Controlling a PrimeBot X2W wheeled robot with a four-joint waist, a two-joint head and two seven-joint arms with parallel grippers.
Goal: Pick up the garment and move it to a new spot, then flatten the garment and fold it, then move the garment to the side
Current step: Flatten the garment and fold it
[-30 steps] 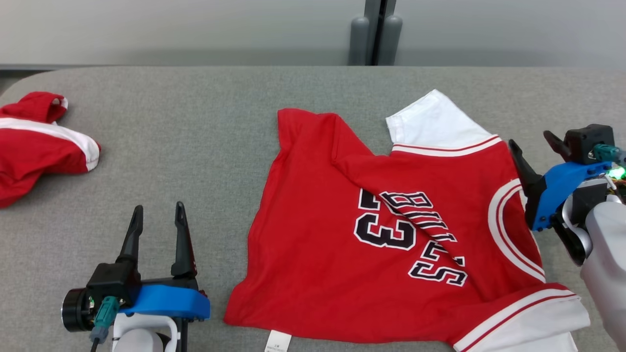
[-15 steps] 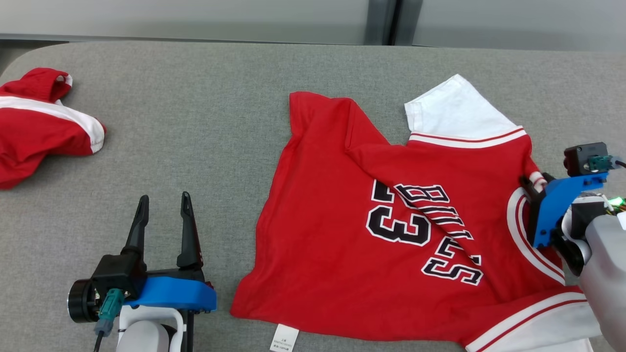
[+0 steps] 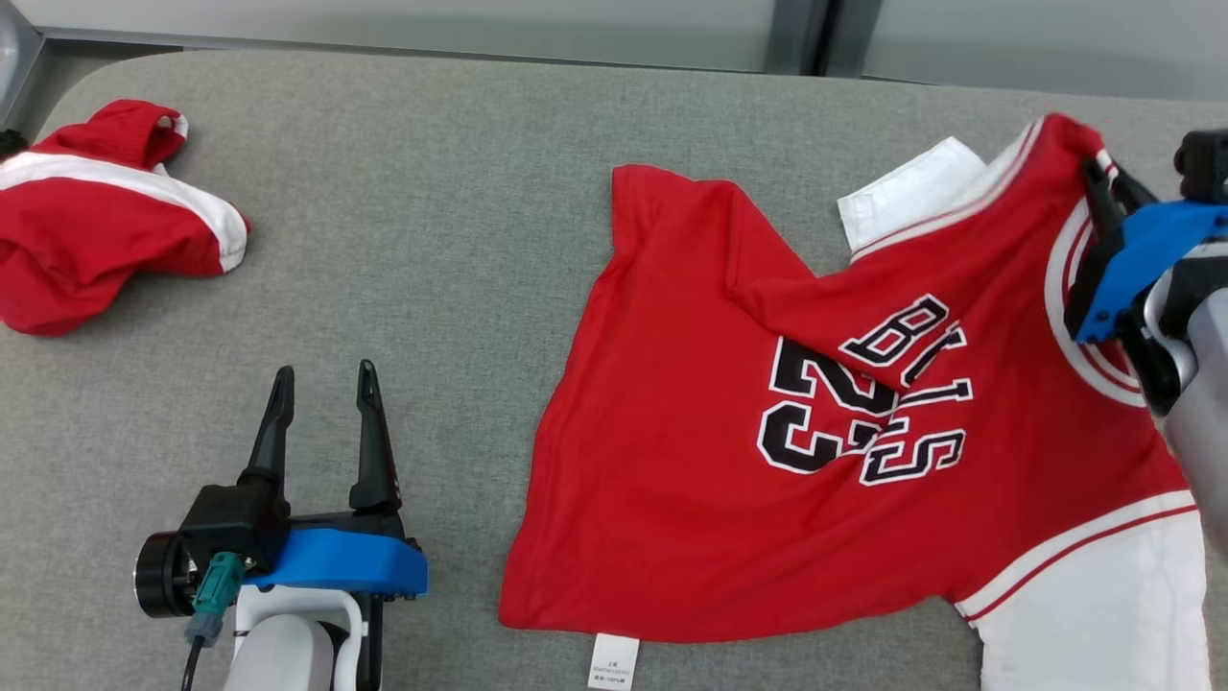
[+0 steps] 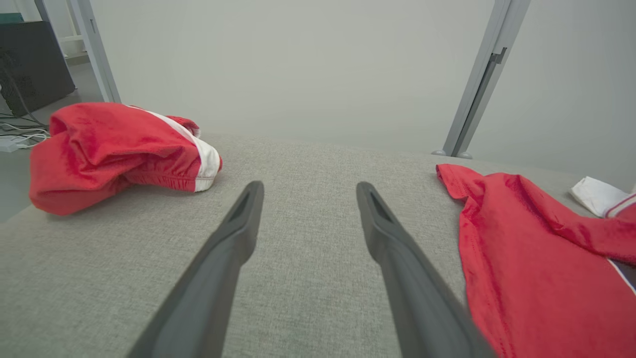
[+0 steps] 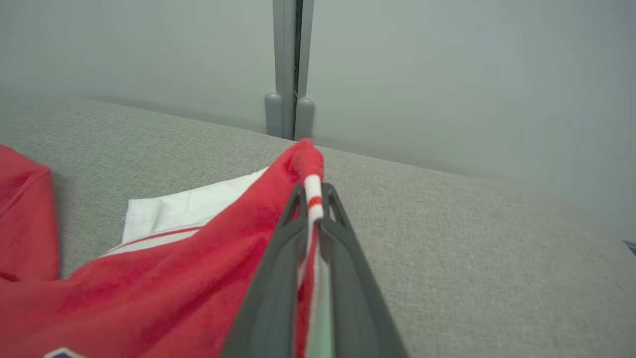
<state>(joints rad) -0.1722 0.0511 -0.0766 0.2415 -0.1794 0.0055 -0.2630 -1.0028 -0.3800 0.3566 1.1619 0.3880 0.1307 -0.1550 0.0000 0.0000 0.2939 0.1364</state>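
Jersey (image 5: 164,283) trim pinched btwn R fingers (image 5: 271,283).

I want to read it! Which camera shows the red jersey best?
Head view: nearly all the red-and-white fabric jersey, lettering included. Left wrist: one red edge. Right wrist: trim pinched in the right claw.
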